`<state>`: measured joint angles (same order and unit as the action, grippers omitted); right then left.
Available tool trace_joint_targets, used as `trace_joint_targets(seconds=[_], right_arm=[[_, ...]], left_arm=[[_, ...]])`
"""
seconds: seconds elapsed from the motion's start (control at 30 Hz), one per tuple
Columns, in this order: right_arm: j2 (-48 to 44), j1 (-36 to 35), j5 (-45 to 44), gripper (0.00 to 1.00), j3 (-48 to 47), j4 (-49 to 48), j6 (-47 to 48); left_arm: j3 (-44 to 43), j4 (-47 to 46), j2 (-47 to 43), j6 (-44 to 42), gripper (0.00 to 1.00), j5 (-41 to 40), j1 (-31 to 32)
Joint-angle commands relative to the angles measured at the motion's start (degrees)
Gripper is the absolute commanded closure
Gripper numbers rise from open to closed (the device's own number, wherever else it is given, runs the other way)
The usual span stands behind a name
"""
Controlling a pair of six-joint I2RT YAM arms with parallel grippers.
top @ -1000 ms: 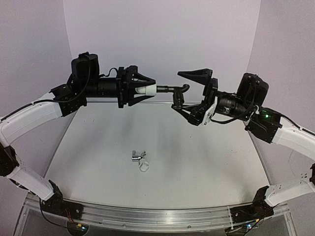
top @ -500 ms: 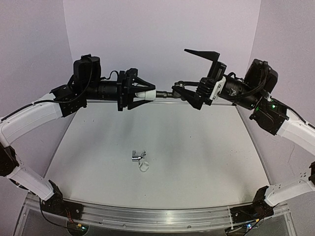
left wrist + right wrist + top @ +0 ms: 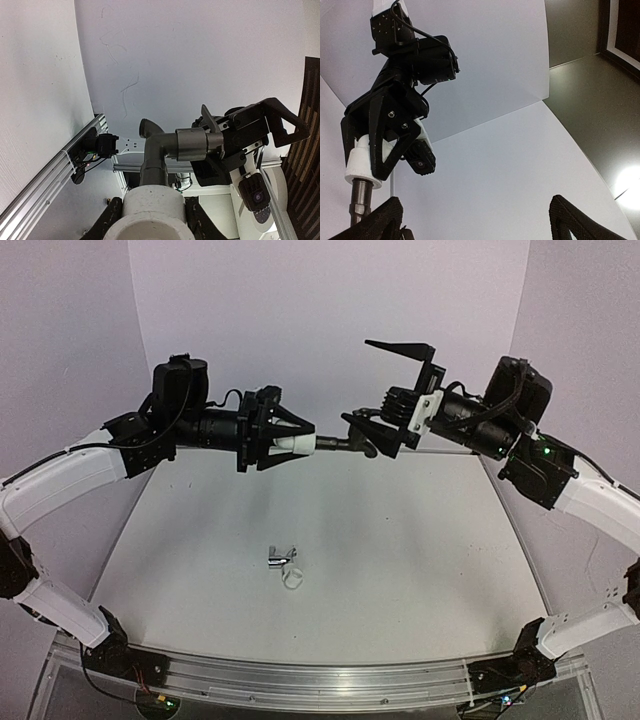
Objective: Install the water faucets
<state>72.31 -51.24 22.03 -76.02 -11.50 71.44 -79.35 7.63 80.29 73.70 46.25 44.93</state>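
Observation:
My left gripper (image 3: 298, 443) is shut on a white plastic elbow fitting (image 3: 292, 443) and holds it high above the table. The matte black faucet (image 3: 352, 440) sticks out of the fitting to the right, stem in the fitting's mouth. In the left wrist view the fitting (image 3: 152, 207) fills the bottom and the black faucet (image 3: 167, 149) rises from it. My right gripper (image 3: 372, 390) is wide open, its lower finger against the faucet's far end. In the right wrist view its fingers (image 3: 382, 219) are far apart, with the stem (image 3: 359, 200) at the left one. The chrome faucet (image 3: 279, 558) lies on the table.
A small white ring (image 3: 294, 580) lies next to the chrome faucet on the white table (image 3: 430, 560). Purple walls close in the back and sides. The aluminium rail (image 3: 300, 680) runs along the near edge.
My right gripper has risen, moved left toward the faucet and rolled, staying open. The black faucet's far end has turned with it. My left gripper keeps its hold, almost still.

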Motion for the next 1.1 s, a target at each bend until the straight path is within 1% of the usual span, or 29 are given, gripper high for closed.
trace_joint_targets(seconds=[0.0,0.2,0.43,0.73,0.93,1.07], right_arm=[[0.73,-0.07,-2.73,0.02,-2.36,-0.02,0.24],[1.87,0.13,-3.26,0.02,-3.9,0.76,-0.92],[3.7,2.07,-3.62,0.02,-6.08,1.44,-3.62],[2.75,6.32,2.72,0.03,-2.53,4.87,-2.11],[2.46,7.54,5.6,0.03,-1.18,7.37,-0.1],[1.88,7.89,7.76,0.05,-1.94,8.88,-0.97]], left_arm=[[-2.57,-4.53,-2.92,-0.62,1.0,5.2,0.09],[-3.16,-3.87,-2.91,-0.08,1.0,6.96,0.09],[-2.86,-3.44,-3.76,-0.69,1.0,7.67,0.07],[-3.07,-7.38,-3.62,1.75,1.0,8.6,0.16],[-3.19,-7.36,-3.55,2.84,1.0,10.17,0.16],[-2.51,-10.88,-3.76,4.4,1.0,9.82,0.16]])
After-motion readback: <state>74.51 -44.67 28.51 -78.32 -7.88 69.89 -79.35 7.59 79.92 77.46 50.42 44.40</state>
